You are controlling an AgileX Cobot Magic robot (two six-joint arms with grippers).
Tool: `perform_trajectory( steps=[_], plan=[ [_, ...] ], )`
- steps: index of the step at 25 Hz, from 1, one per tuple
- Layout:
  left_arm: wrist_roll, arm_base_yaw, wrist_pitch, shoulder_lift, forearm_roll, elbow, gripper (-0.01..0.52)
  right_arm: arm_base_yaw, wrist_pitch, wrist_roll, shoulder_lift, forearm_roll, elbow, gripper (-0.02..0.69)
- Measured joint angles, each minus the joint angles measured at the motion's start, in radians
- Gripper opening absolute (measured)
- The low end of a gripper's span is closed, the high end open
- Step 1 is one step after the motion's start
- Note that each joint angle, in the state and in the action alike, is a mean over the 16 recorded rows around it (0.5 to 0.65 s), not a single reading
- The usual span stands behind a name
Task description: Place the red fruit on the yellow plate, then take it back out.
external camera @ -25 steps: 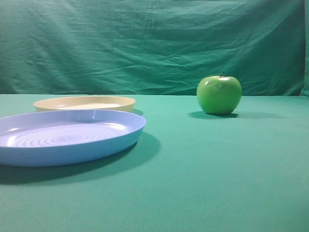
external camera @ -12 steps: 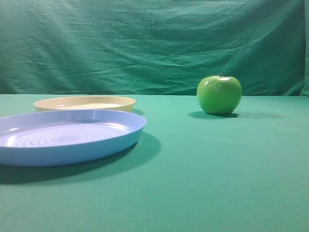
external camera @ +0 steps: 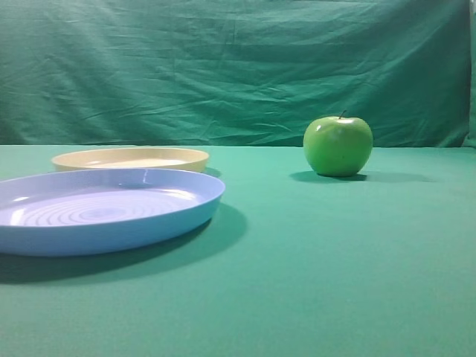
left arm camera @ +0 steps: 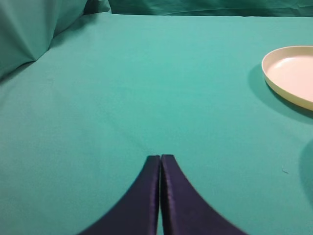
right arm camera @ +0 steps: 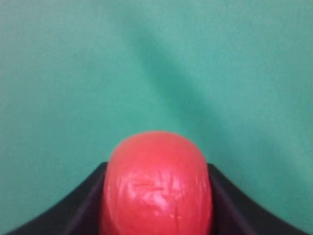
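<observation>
No writing, labels, brand marks or numbers anywhere that I can make out, just plain surfaces in all three views.

Green cloth (external camera: 335, 268) on table matt, creased on backdrop. Green apple (external camera: 338, 146) glossy. Blue plate (external camera: 104, 212) and yellow plate (external camera: 130, 158) smooth plastic. Red fruit (right arm camera: 157, 186) shiny, faintly wrinkled skin.
</observation>
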Motion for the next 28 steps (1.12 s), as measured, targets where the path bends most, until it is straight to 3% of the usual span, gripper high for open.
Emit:
perform_trajectory(
  steps=[5, 9, 14, 23, 28],
  plan=[
    [0.000, 0.000, 0.000, 0.000, 0.000, 0.000, 0.000, 0.000, 0.046, 0.000, -0.035, -0.005, -0.030, 0.620],
    [0.000, 0.000, 0.000, 0.000, 0.000, 0.000, 0.000, 0.000, 0.119, 0.000, -0.097, -0.010, -0.072, 0.603],
    [0.000, 0.000, 0.000, 0.000, 0.000, 0.000, 0.000, 0.000, 0.243, 0.001, -0.214, -0.017, -0.136, 0.484],
    [0.000, 0.000, 0.000, 0.000, 0.000, 0.000, 0.000, 0.000, 0.458, 0.004, -0.489, -0.003, -0.203, 0.150],
    [-0.001, 0.000, 0.000, 0.000, 0.000, 0.000, 0.000, 0.000, 0.547, 0.004, -0.654, 0.022, -0.210, 0.033]
  ],
)
